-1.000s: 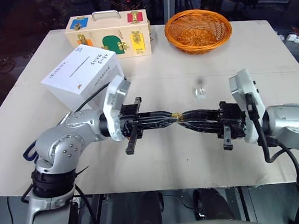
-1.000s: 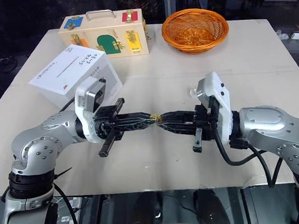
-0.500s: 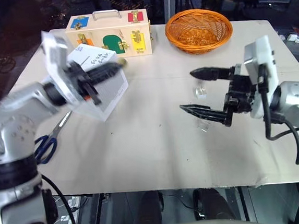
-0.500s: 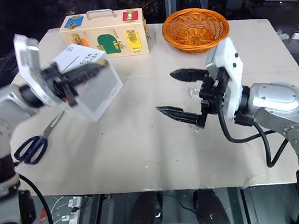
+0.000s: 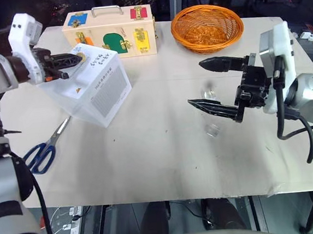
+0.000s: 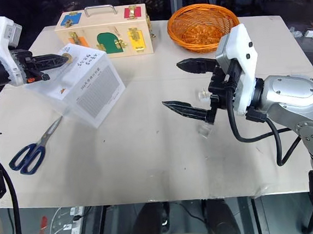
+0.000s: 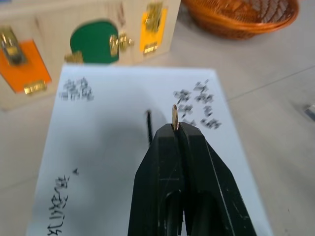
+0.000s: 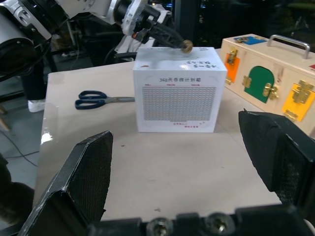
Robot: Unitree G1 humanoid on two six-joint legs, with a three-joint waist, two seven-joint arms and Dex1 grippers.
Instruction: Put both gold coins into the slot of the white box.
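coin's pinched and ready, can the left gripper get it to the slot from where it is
Probably yes. The left gripper holds the coin just above the box top, beside the slot, with nothing between them.

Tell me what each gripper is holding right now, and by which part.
The left gripper pinches a gold coin by its lower edge, on edge above the white box near the slot. The right gripper is open and holds nothing.
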